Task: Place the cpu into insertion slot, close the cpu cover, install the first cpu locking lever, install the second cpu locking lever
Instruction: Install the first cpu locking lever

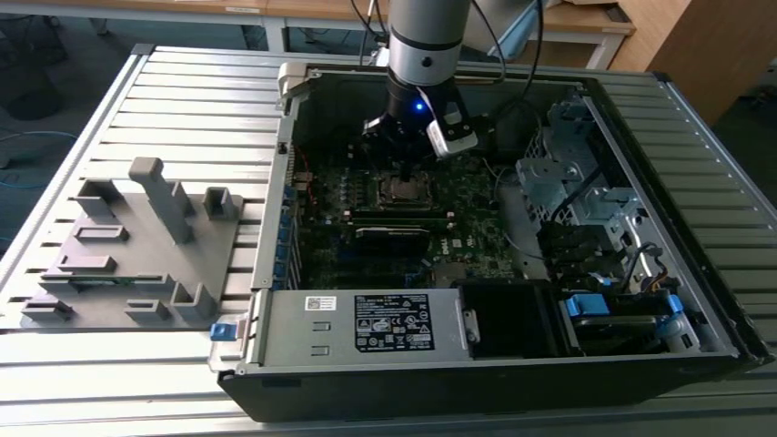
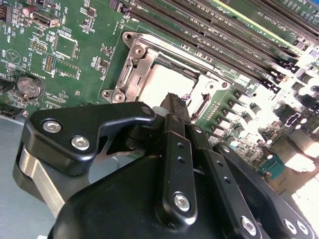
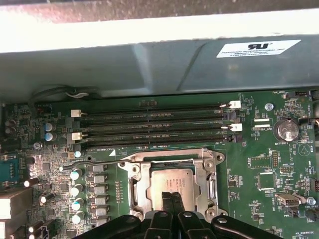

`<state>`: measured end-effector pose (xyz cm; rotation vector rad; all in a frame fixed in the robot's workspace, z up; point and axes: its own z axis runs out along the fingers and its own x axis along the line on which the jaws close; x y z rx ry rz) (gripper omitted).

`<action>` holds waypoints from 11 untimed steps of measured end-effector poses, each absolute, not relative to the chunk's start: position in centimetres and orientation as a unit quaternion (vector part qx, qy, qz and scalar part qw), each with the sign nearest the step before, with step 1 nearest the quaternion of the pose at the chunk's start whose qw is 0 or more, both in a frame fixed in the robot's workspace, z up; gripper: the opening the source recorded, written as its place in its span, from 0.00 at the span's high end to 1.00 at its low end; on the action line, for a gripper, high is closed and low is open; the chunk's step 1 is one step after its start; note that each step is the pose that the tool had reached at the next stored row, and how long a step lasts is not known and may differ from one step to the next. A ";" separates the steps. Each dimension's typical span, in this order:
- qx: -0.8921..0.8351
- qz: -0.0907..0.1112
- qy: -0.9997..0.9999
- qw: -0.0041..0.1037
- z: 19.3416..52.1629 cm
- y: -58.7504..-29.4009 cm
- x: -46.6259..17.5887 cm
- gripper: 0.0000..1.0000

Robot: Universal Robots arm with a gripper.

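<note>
The cpu, a silvery square chip, lies flat in the motherboard's socket in the open computer case. The cpu cover, a metal frame, lies down around it; in the second wrist view the cover borders the bright chip. The insertion slot is hidden beneath them. My gripper is shut, with its black fingertips together at the chip's near edge and nothing between them. A thin metal lever rod sticks out from the socket's side by the memory slots.
Long black memory slots run just beyond the socket, with the case wall behind them. A coin battery and capacitors flank the socket. Outside the case, a grey fixture stands at the exterior view's left. The power supply fills the case's front.
</note>
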<state>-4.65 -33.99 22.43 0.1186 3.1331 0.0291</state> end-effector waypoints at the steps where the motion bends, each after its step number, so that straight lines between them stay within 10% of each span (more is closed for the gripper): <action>1: 0.038 0.009 0.999 0.003 22.4 -34.0 -4.7 0.90; 11: 0.038 0.009 0.999 0.003 24.5 -34.0 -4.7 0.90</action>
